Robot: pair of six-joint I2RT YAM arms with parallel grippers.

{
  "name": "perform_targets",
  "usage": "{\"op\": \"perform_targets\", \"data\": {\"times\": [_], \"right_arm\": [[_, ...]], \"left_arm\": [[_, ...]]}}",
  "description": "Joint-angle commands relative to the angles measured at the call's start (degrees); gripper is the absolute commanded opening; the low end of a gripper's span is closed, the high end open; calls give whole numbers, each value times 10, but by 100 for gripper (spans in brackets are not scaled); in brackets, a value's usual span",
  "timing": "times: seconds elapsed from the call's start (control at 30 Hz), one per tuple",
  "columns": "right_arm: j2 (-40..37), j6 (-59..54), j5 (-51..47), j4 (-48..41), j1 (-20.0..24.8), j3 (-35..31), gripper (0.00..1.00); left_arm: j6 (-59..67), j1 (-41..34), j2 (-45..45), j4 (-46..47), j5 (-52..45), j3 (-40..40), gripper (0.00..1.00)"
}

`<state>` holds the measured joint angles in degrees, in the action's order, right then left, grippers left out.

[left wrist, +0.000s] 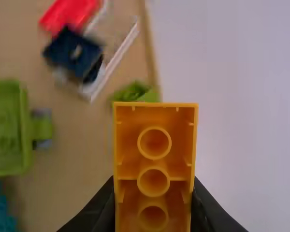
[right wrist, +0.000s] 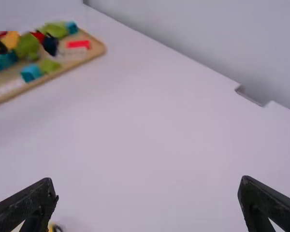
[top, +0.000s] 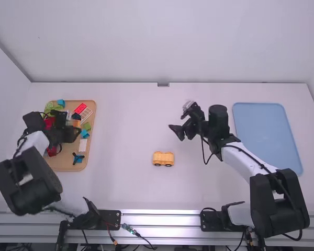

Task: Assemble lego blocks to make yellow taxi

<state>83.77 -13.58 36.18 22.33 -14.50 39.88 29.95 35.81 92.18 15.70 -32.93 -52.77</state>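
Note:
On the middle of the table stands an orange-yellow car base [top: 163,157] with dark wheels. Over the wooden tray on the left is my left gripper [top: 73,125], holding an orange-yellow block [top: 76,123]. In the left wrist view, the left gripper [left wrist: 153,195] is shut on that block [left wrist: 154,118], whose hollow underside with round tubes faces the camera. My right gripper [top: 177,117] is above the table, farther back and slightly right of the car base. In the right wrist view, the right gripper [right wrist: 149,186] is open with nothing between its fingers.
The wooden tray [top: 64,166] carries several loose pieces, among them a red brick [top: 80,108], a dark blue piece [left wrist: 72,52] and a green tub-like piece [left wrist: 7,128]. A blue tray [top: 267,136] lies at the right.

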Motion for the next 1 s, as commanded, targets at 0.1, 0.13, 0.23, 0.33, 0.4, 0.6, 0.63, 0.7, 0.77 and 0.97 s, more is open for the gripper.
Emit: {"op": "perform_targets", "data": {"times": [0.1,0.13,0.23,0.33,0.4,0.6,0.63,0.7,0.77,0.97], "right_arm": [[-14,76,91,47,-17,-1,99],[-12,77,106,59,-19,-1,99],[9,82,171,107,-24,0,100],[53,137,247,178,-24,12,100],[77,156,296,211,-24,20,97],[152,212,435,326,-24,52,90],[155,221,438,338,-25,54,90],[162,243,435,364,-30,54,87],[162,250,442,377,-37,55,85],[161,274,468,420,-51,55,77]], "left_arm": [[37,-52,-168,-109,-270,158,2],[30,-61,-187,-124,-286,175,2],[-32,-111,-249,-190,-313,228,2],[-103,-193,-290,-277,-326,269,2],[-126,-238,-293,-325,-344,281,2],[-222,-352,-263,-467,-347,286,2],[-232,-361,-254,-486,-347,286,2],[-263,-380,-226,-537,-347,286,2],[-286,-395,-195,-589,-347,286,2],[-389,-410,-72,-822,-368,286,2]]}}
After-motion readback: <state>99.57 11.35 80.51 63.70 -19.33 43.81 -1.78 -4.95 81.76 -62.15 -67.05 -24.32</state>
